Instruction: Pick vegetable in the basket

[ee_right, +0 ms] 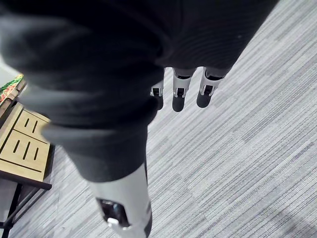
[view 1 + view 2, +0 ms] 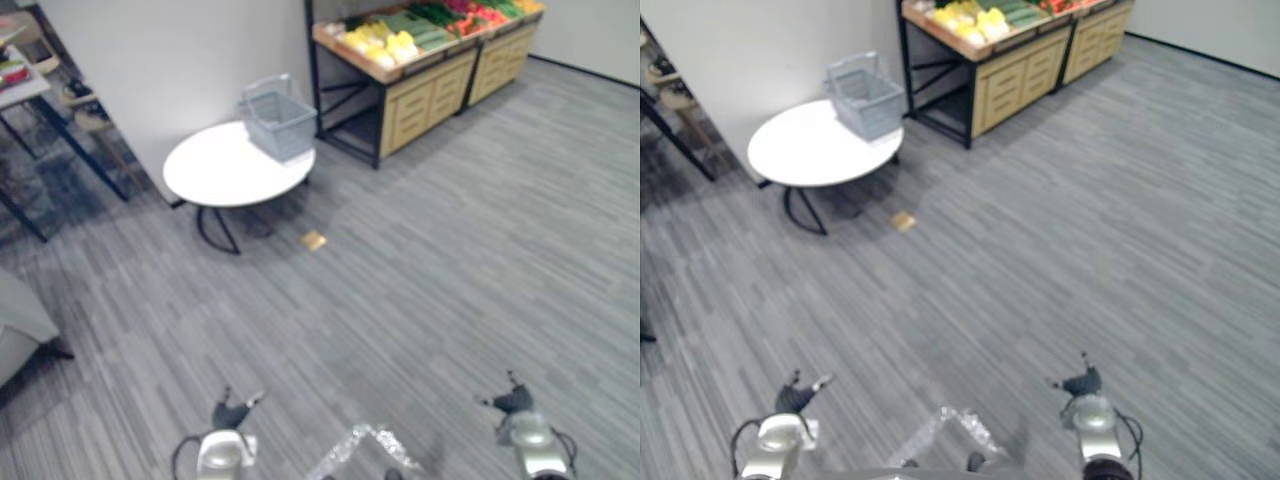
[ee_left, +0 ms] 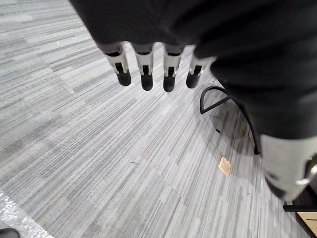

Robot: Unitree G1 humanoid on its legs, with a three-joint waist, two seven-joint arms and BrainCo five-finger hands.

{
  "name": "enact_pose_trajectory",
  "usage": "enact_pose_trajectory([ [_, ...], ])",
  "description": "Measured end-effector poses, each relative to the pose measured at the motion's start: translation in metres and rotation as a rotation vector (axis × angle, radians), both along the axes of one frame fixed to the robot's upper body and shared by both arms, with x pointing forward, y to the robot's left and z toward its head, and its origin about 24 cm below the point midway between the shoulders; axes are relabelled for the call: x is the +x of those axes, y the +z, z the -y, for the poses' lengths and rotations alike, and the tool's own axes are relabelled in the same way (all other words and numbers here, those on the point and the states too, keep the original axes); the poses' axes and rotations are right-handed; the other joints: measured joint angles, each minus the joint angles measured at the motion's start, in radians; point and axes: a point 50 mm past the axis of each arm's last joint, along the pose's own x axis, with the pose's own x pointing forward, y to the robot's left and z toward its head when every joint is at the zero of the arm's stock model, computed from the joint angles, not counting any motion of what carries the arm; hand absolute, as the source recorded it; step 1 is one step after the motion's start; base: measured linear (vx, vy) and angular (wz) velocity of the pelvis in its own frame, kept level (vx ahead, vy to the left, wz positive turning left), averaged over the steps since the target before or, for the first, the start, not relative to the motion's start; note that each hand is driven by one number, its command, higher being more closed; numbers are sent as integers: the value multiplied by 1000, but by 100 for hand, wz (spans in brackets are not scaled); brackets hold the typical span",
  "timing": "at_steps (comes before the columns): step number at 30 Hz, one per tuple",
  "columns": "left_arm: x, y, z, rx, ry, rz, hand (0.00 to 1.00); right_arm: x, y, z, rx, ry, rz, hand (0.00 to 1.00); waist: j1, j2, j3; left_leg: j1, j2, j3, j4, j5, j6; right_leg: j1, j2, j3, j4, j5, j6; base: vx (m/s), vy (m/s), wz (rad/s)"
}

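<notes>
The grey wire basket point(image 2: 278, 122) is seen upright at the far edge of the round white counter point(image 2: 215, 170), with its handle raised; its contents cannot be made out. The vegetables point(image 2: 385, 45) are laid out in yellow, green and red groups on top of the wooden stand point(image 2: 430, 95) with drawers, which is placed just beside the counter. A small tan scrap point(image 2: 314, 240) is noted on the grey floor point(image 2: 420, 280) near the counter's legs. The left robot hand point(image 3: 146, 69) and the right robot hand point(image 1: 179, 94) are held low over the floor, well apart from counter and stand. The fingers of both are straight and relaxed, and nothing is held.
</notes>
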Motion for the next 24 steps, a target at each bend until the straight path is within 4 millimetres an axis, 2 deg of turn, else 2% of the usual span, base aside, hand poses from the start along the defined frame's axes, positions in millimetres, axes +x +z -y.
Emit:
enact_pose_trajectory([
  [5, -3, 2, -8, -6, 47, 12, 0, -10, 0, 10, -7, -45, -5, 0, -2, 2, -1, 1, 3, 0, 0, -4, -5, 0, 2, -1, 4, -9, -2, 0, 0, 0],
  [10, -5, 1, -8, -10, 50, 10, 0, -10, 0, 10, -7, -47, -4, 0, -5, 4, -2, -1, 5, 5, 12, -12, -16, 1, 2, 0, 8, -11, -2, -1, -1, -1],
  [15, -7, -1, -5, -42, 76, 15, 0, -10, 1, 12, 6, -68, 9, 0, -8, 15, -2, -24, 8, 14, 30, -20, -14, -53, -3, 0, 94, -56, -7, -32, -22, -2],
  [22, -3, -1, -3, -48, 73, 21, 0, -10, 2, 16, 10, -102, 15, 0, -23, 22, -1, -58, 14, 17, 36, -23, -20, -99, 0, -7, 124, -78, -12, 41, -21, 2],
  [23, -2, 0, -3, -48, 73, 24, 0, -9, 2, 16, 11, -102, 17, 0, -23, 19, 1, -72, 16, 18, 61, -39, -28, -111, -3, -7, 145, -93, -14, 60, -27, 3],
  [24, 0, 1, -3, -63, 87, 38, 0, -8, 2, 15, 13, -100, 19, 0, -23, 9, 10, -120, 24, 31, 172, -86, -41, -127, -9, -4, 183, -122, -19, 38, -45, 11],
])
